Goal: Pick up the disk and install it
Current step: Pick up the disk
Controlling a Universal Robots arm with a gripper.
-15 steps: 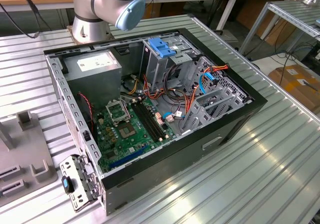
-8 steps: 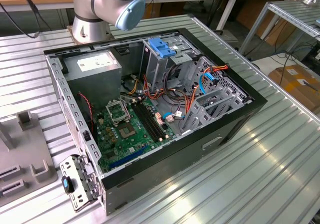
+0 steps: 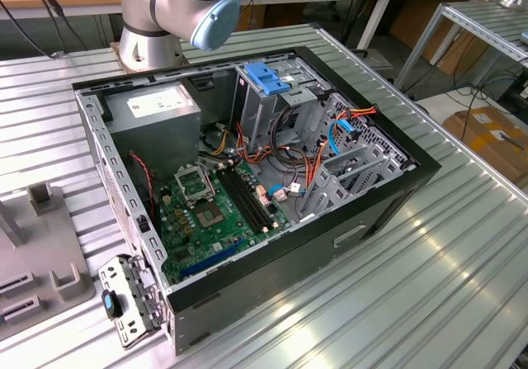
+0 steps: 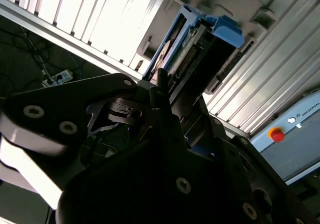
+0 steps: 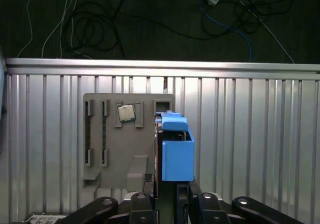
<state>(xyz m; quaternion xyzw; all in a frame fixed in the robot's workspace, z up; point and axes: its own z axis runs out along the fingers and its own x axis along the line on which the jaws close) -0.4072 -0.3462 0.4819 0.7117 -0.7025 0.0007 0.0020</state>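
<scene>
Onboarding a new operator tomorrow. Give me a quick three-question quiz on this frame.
1. True or false: the disk already sits inside the computer case.
2. What lies on the grey fixture tray near the disk? A) a CPU chip B) a fan C) a screwdriver
3. Fill in: the jaws of the gripper are closed on the ____.
Key: 1 false; 2 A; 3 disk.
</scene>
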